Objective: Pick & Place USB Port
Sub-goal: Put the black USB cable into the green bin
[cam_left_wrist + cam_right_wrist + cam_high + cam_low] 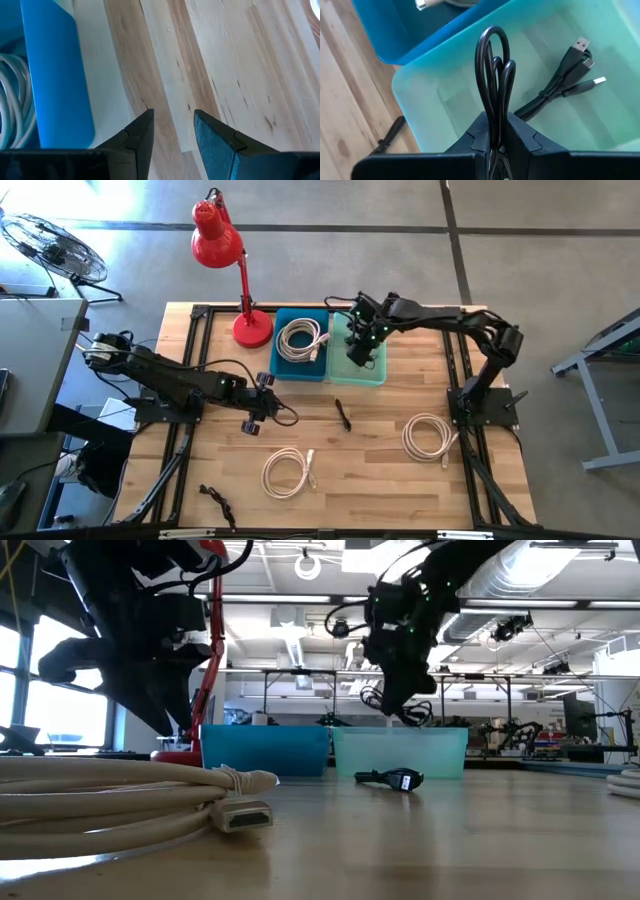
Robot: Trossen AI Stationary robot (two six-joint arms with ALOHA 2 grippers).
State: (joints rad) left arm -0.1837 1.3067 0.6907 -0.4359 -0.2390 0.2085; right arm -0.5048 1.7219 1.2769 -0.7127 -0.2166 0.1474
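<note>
My right gripper (360, 350) hovers over the teal bin (372, 372), shut on a bundled black USB cable (492, 75). Another black cable's plug ends (582, 47) lie on the bin's floor. In the low view the gripper (400, 690) stands above the teal bin's rim (400, 735). Another black USB cable (343, 415) lies flat on the table in front of the bins. My left gripper (255, 420) is open above bare wood, near the blue bin's corner (55, 75), touching nothing. My right gripper pinches the black cable bundle between its two fingers (477, 135), across several strands beside the looped end (495, 107). The fingers slant down from above. The loops stick out past the fingertips, and the plug ends (592, 80) to one side inside the teal bin are another cable's.
The blue bin (300, 345) holds a coiled white cable (300, 338). Two more white coils (285, 472) (430, 435) lie on the near half of the table, and a black cable (215, 502) lies near the front edge. A red desk lamp (235, 260) stands beside the blue bin.
</note>
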